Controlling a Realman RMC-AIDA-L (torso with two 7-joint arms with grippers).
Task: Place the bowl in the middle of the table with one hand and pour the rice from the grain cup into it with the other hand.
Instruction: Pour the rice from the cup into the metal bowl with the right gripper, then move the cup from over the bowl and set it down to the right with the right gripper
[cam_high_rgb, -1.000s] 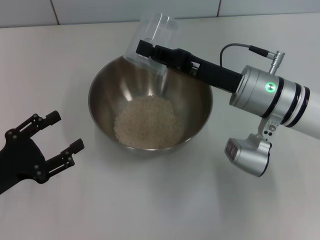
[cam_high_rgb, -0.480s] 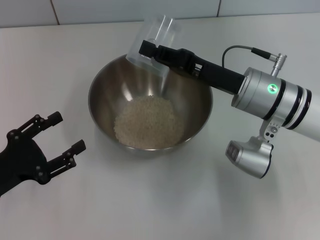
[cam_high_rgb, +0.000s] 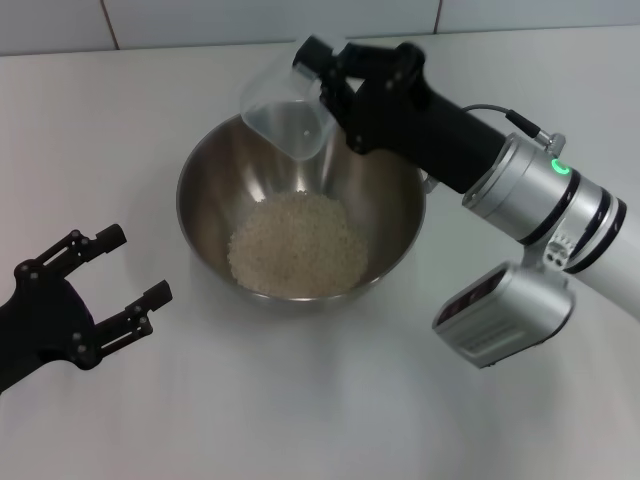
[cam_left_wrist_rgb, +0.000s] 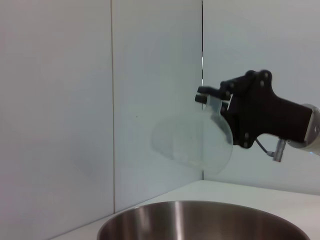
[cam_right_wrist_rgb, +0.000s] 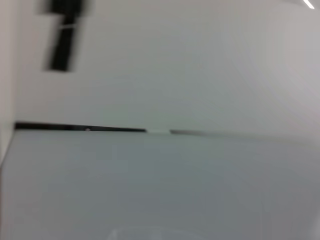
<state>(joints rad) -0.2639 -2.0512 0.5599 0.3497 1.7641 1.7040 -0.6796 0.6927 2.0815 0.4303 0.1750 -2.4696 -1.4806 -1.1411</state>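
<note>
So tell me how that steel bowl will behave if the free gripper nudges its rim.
The bowl has a rounded underside, so it would likely rock. The polished steel probably slides easily on the smooth table. The rice heaped in its bottom should steady it somewhat.

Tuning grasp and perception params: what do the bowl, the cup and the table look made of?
Bowl: looks like stainless steel, brushed inside, with soft streaky reflections.
Cup: apparently clear plastic, slightly cloudy; the bowl's rim and the table show through it. It is held tipped over the bowl by the right gripper.
Table: smooth white surface, faint sheen; probably laminate, but can't tell.
</note>
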